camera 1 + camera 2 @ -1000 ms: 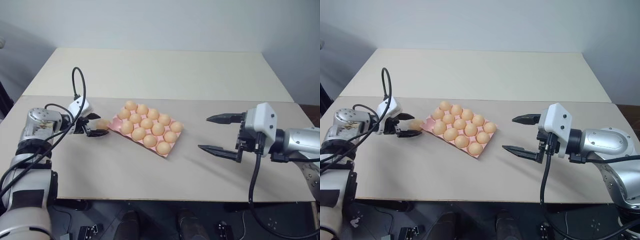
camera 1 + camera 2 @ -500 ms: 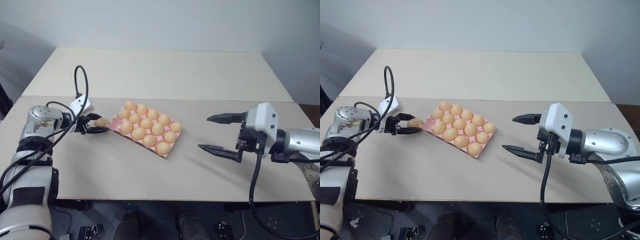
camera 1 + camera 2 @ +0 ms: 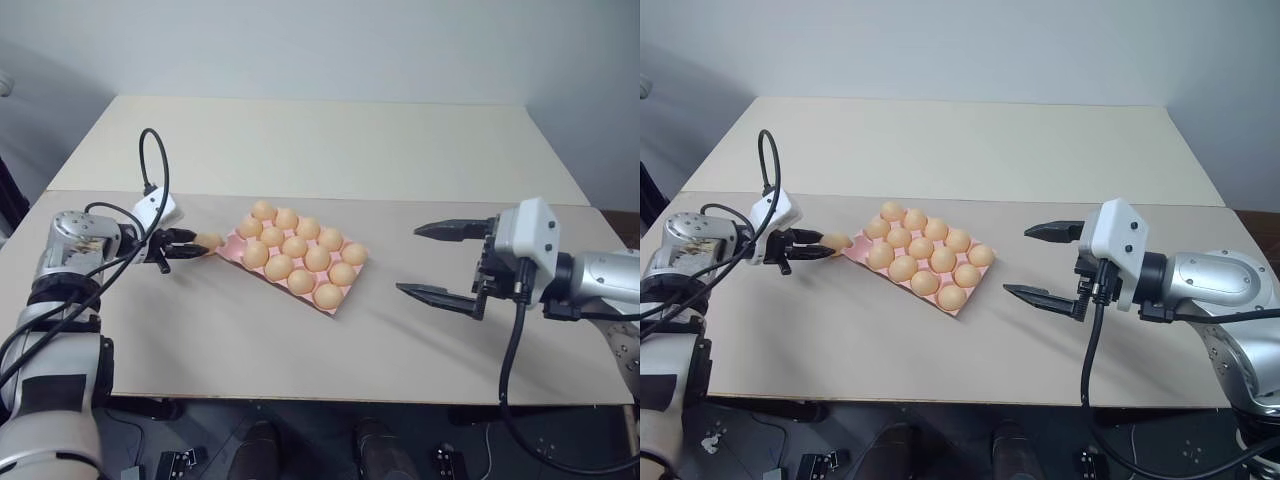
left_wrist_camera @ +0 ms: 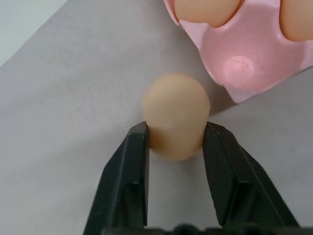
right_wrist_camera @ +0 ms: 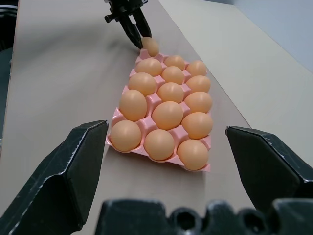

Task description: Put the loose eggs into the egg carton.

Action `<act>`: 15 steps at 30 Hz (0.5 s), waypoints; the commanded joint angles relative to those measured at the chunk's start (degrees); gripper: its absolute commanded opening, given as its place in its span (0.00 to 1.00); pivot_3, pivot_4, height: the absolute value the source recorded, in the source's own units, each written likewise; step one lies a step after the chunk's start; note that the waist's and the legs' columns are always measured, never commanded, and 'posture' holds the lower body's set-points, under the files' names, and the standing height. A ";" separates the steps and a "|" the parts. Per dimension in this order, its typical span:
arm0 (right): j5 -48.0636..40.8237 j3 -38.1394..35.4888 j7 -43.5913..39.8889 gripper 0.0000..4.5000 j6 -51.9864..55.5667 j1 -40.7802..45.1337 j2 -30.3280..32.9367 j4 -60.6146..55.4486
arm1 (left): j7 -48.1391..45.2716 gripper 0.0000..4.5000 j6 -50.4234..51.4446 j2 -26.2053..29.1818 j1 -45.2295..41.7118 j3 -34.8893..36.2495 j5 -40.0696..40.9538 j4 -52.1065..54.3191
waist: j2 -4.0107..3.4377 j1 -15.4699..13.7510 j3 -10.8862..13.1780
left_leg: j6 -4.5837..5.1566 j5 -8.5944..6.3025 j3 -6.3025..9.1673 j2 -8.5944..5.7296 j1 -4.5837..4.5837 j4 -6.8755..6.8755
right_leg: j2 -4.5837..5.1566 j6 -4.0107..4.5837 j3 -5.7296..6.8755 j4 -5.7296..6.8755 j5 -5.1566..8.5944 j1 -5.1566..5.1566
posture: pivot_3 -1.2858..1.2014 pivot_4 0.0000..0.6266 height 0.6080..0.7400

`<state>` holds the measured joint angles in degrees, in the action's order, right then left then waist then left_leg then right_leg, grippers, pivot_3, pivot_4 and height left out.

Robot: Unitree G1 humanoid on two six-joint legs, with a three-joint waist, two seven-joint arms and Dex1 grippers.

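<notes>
The left gripper [image 4: 175,139] is clamped tight on the loose egg [image 4: 176,116], one black finger pressed on each flank, at the carton's left corner! From the left wrist view the egg's long axis runs straight out along the fingers, its free end pointing away toward the egg carton [image 3: 232,246]. In the head views the egg [image 3: 208,240] sits just beside the carton's corner; whether it touches the bench [image 3: 330,150] beneath, I can't tell. Right by it, one corner cup [image 4: 238,68] of the pink tray lies bare, with eggs in the cups next to it.

Over on the other side, the right gripper [image 3: 435,261] hangs above the bench with its two fingers spread as wide as they go, holding nothing, pointing across at the carton and well apart from it. The carton lies flat and diagonal mid-bench, its long axis slanting from the far left to the near right, filled with tan-orange eggs standing on end.
</notes>
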<state>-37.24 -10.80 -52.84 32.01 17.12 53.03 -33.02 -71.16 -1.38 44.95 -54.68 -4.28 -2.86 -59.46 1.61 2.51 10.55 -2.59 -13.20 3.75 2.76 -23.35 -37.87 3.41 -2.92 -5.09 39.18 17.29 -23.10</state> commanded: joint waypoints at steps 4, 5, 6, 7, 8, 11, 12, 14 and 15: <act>-0.79 -1.43 -0.13 1.00 -0.33 -0.02 0.32 -1.25 | -4.19 0.34 -0.35 2.37 -0.59 1.47 1.79 1.83 | 0.00 0.07 0.00 | 0.00 0.00 0.00 0.00 0.00 0.00 | 0.00 0.00 0.01 0.00 0.00 -0.01 | 0.52 0.24 1.00; -0.71 -1.32 -0.08 1.00 -0.38 0.04 0.26 -1.21 | -5.16 0.34 -0.62 2.79 -0.59 1.66 2.10 1.87 | 0.00 0.18 0.00 | 0.00 0.00 0.00 0.00 0.00 0.00 | -0.01 0.00 0.00 0.00 0.00 -0.01 | 0.52 0.24 1.00; -0.64 -1.24 -0.07 1.00 -0.42 0.09 0.24 -1.17 | -6.04 0.34 -0.73 3.22 -0.59 1.71 2.23 1.96 | 0.00 0.23 0.00 | 0.00 0.00 0.00 0.00 0.01 0.00 | -0.01 0.00 0.00 0.00 0.00 -0.01 | 0.52 0.24 1.00; -0.56 -1.13 -0.06 1.00 -0.48 0.14 0.21 -1.17 | -6.68 0.34 -1.28 3.78 -0.51 1.73 2.15 2.14 | 0.00 0.26 0.00 | 0.00 0.00 0.00 0.00 0.01 0.00 | -0.01 0.00 0.00 0.01 0.00 -0.01 | 0.52 0.24 1.00; -0.51 -1.06 -0.07 1.00 -0.53 0.18 0.19 -1.18 | -7.21 0.34 -1.63 4.35 -0.52 1.84 2.13 2.30 | 0.00 0.26 0.00 | 0.00 0.00 0.00 0.00 0.01 0.00 | -0.02 0.00 0.00 0.01 0.00 -0.02 | 0.52 0.24 1.00; -0.58 -1.13 -0.08 1.00 -0.55 0.12 0.19 -1.32 | -10.03 0.34 -2.30 7.10 -1.74 3.01 2.85 1.97 | 0.00 0.21 0.00 | 0.00 0.00 0.00 0.01 0.01 0.00 | -0.02 0.00 0.00 0.01 0.00 -0.02 | 0.52 0.24 1.00; -0.62 -1.24 -0.10 1.00 -0.56 0.07 0.22 -1.36 | -11.70 0.34 -2.32 8.20 -2.37 3.42 3.30 1.94 | 0.00 0.24 0.00 | 0.00 0.00 0.00 0.01 0.00 0.00 | -0.02 0.00 0.00 0.01 0.00 -0.02 | 0.52 0.24 1.00; -0.64 -1.41 -0.14 1.00 -0.58 -0.01 0.30 -1.41 | -15.02 0.34 -2.17 10.04 -3.68 4.20 4.43 1.97 | 0.00 0.23 0.00 | 0.00 0.00 0.01 0.01 -0.01 0.00 | -0.02 0.00 0.01 0.01 0.00 -0.04 | 0.52 0.24 1.00; -0.62 -1.42 -0.13 1.00 -0.60 -0.02 0.30 -1.42 | -15.74 0.34 -2.19 10.49 -4.31 4.53 4.84 1.96 | 0.00 0.19 0.00 | 0.00 0.00 0.01 0.01 -0.01 0.00 | -0.02 0.00 0.02 0.01 0.00 -0.03 | 0.52 0.24 1.00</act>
<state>-37.24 -10.80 -52.83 32.01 16.97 53.03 -33.06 -84.93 -2.76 53.67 -56.86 -1.56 0.17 -58.92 1.61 2.69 10.55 -2.59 -13.20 3.75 2.77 -23.36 -37.87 3.39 -2.92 -5.08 39.19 17.29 -23.12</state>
